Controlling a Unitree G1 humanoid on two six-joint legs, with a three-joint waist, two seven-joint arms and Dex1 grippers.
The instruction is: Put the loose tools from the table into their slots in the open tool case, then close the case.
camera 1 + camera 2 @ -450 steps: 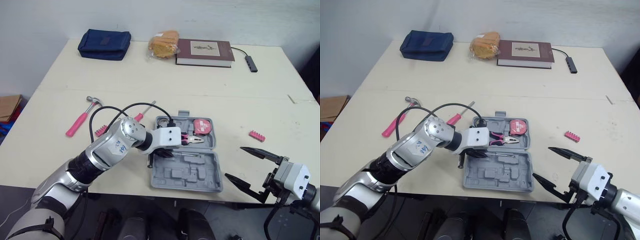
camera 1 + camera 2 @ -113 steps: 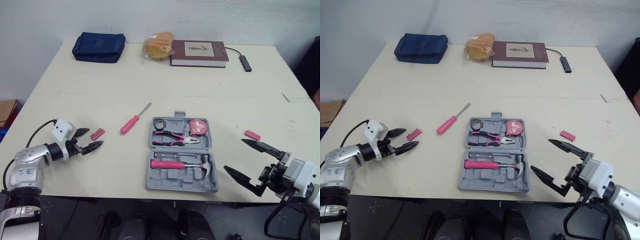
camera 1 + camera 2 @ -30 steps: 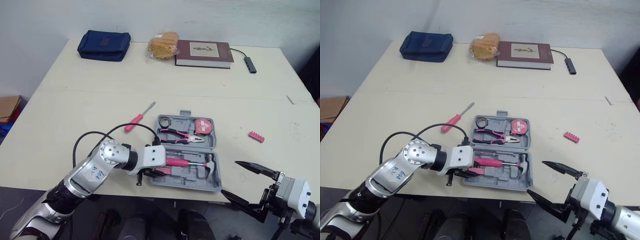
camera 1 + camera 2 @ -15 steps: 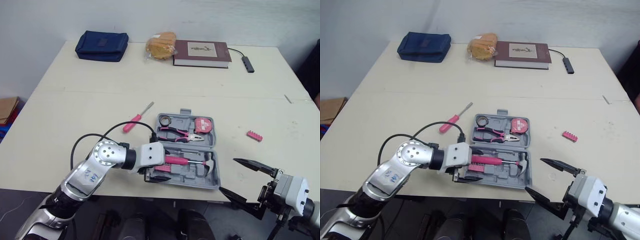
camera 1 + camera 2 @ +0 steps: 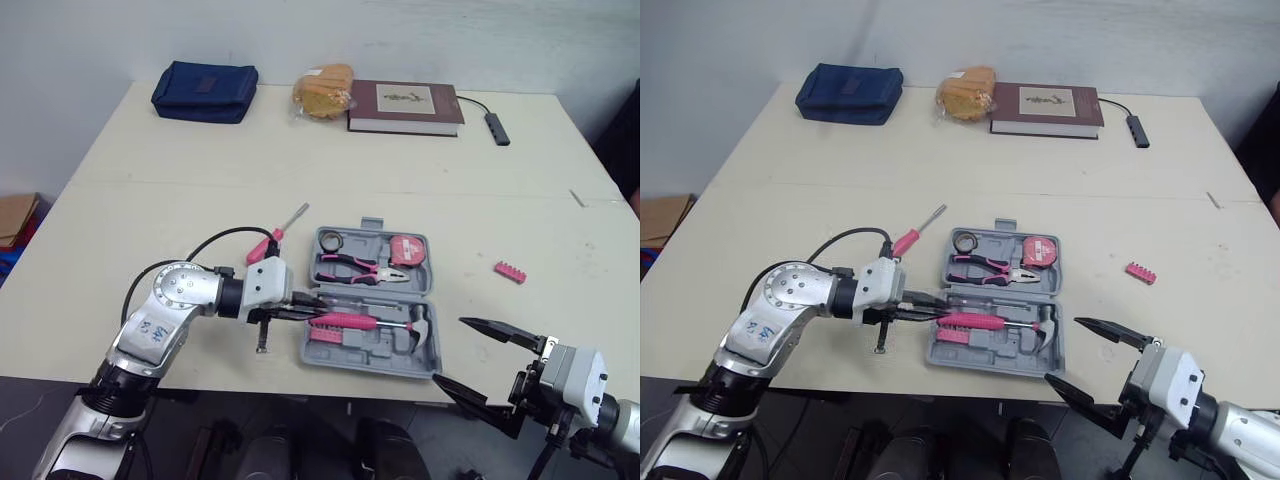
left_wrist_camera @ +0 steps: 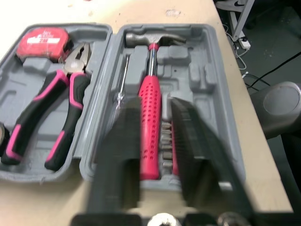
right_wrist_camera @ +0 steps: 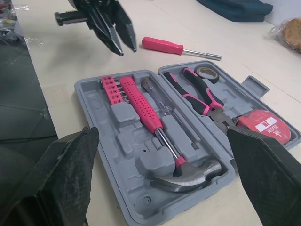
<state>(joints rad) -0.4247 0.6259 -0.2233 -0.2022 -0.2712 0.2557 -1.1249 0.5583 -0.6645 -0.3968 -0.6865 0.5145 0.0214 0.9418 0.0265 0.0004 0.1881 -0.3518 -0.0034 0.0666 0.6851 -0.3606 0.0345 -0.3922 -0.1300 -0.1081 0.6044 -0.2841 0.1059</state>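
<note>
Right wrist view detail is given of the moulded grey plastic tool case (image 7: 136, 141): a ribbed pink-handled hammer (image 7: 141, 106) and a studded pink bit strip (image 7: 113, 89) are seated side by side. The right gripper (image 5: 450, 350) is spread wide, empty. The left gripper (image 5: 316, 306) is held slightly parted, empty, at the case's edge. Beyond, a pink-handled screwdriver (image 5: 270, 241) and a second pink bit strip (image 5: 510, 271) are seen loose on the cream table (image 5: 150, 200).

Grey tool case (image 5: 376, 351) lay open, hammer (image 5: 372, 322) and pliers (image 5: 356, 268) slotted, pink screwdriver (image 5: 271, 238) loose at ten o'clock, bit strip (image 5: 510, 270) at three.
</note>
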